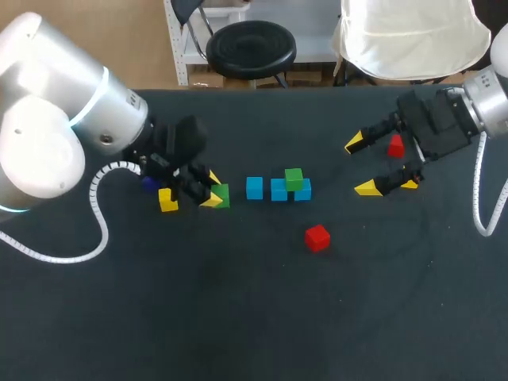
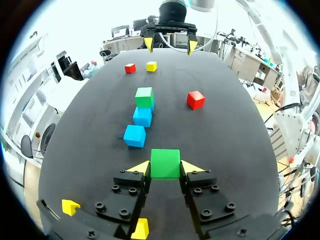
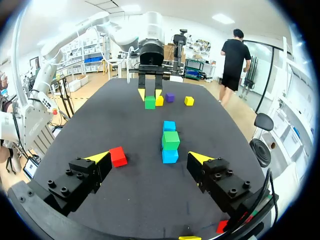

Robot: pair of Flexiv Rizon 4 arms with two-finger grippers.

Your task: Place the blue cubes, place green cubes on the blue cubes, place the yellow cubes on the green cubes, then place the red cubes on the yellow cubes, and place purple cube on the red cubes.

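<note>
Left gripper [image 2: 166, 167] clamping green cube [image 2: 165, 163] near yellow cube [image 1: 167, 200]; right gripper [image 1: 361, 165] hovering, fingers spread wide, gripping nothing.

Purple cube [image 1: 148, 185] half-hidden by L arm [image 1: 119, 119]

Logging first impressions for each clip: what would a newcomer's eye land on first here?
The left gripper is shut on a green cube at the left of the table. Mid-table, a row of blue cubes carries a second green cube on its right part, and a lone red cube lies apart from the row. The right gripper hangs wide open at the right.
</note>
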